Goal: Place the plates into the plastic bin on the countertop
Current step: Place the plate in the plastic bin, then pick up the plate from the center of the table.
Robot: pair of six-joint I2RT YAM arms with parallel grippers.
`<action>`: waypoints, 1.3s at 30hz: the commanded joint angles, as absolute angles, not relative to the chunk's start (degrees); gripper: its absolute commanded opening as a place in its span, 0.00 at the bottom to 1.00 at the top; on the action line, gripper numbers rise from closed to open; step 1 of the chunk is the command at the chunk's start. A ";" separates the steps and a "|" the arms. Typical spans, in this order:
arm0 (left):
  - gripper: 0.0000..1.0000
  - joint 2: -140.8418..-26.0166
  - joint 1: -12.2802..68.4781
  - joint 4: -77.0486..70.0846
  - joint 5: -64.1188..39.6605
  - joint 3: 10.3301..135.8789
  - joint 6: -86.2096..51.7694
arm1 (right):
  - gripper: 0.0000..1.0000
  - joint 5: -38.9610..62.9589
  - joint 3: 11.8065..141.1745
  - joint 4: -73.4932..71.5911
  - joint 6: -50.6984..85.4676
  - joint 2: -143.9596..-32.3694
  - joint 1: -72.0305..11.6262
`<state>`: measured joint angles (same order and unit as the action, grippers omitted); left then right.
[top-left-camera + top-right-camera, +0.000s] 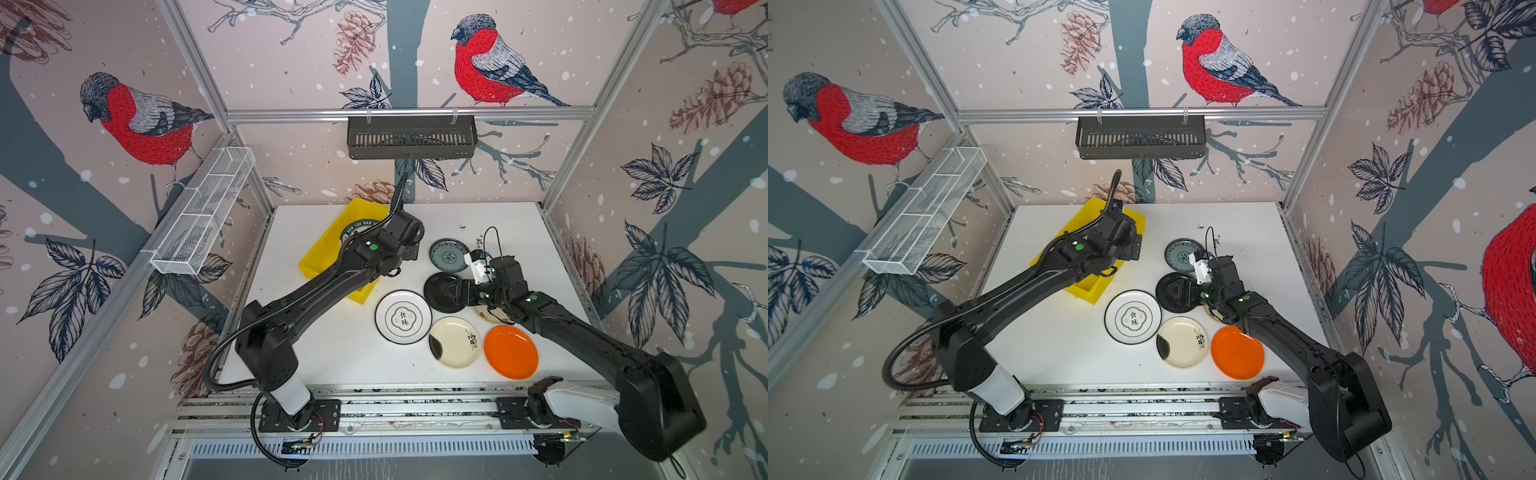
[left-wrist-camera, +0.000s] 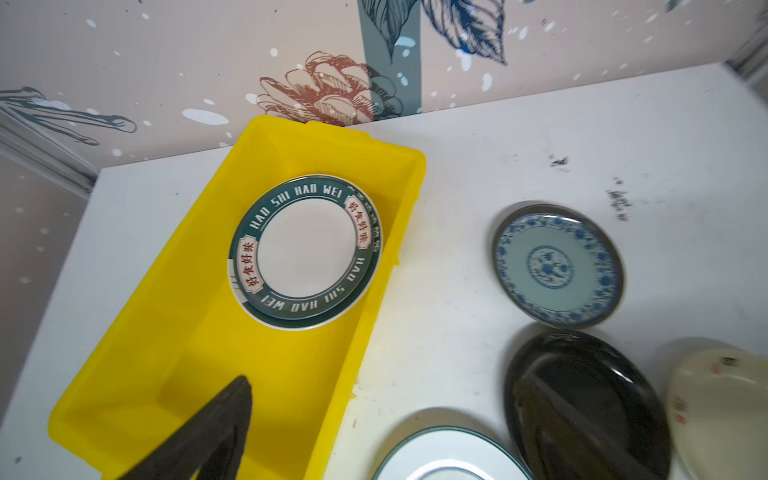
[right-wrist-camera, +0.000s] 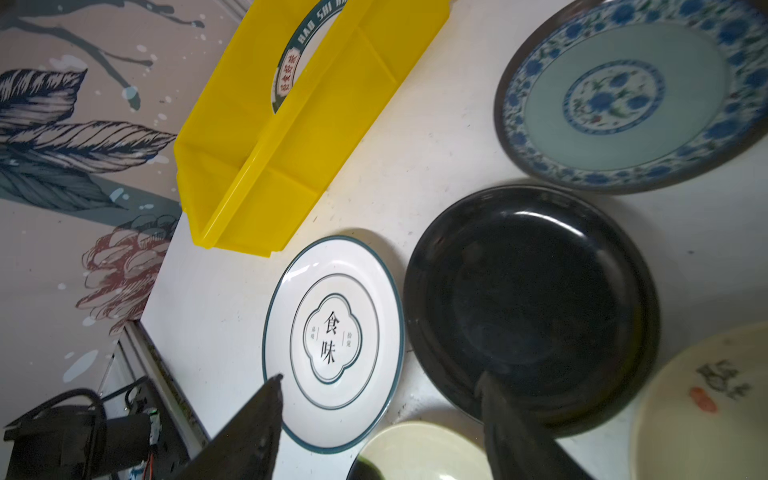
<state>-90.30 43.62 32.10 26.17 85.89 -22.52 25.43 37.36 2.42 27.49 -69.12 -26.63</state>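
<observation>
Left wrist view: glossy round lettered plate [image 2: 305, 249] inside rectangular yellow bin [image 2: 199, 332].

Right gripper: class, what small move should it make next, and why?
Probably lower and close on the rim of the black plate: the right gripper hangs open and empty, jaws either side of that rim in the right wrist view, and the plate lies outside the plastic bin.

Papered with red-breasted birds [image 1: 486, 62] and pinecones [image 1: 353, 41], framed by aluminium rails [image 1: 411, 113], hung with black slotted basket [image 1: 411, 139] and white mesh rack [image 1: 203, 212].
</observation>
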 commanded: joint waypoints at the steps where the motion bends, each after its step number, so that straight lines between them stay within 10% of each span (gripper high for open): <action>1: 0.98 -83.36 43.51 28.97 16.05 78.79 -26.21 | 0.75 27.58 36.44 -0.79 29.89 -69.82 -29.36; 11: 0.97 -58.35 43.38 18.04 7.33 49.91 -35.67 | 0.72 25.20 32.88 -5.94 34.20 -72.60 -34.95; 23: 0.66 -37.51 43.42 12.59 -0.09 28.30 -50.14 | 0.68 21.65 33.29 -6.87 35.94 -77.42 -40.08; 39: 0.44 -34.56 43.58 7.14 -0.97 14.07 -62.14 | 0.69 18.05 33.75 -6.19 37.44 -79.59 -40.71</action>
<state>-33.54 43.48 10.94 -1.45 14.28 -59.66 19.44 33.41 -6.07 37.32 -79.68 -40.58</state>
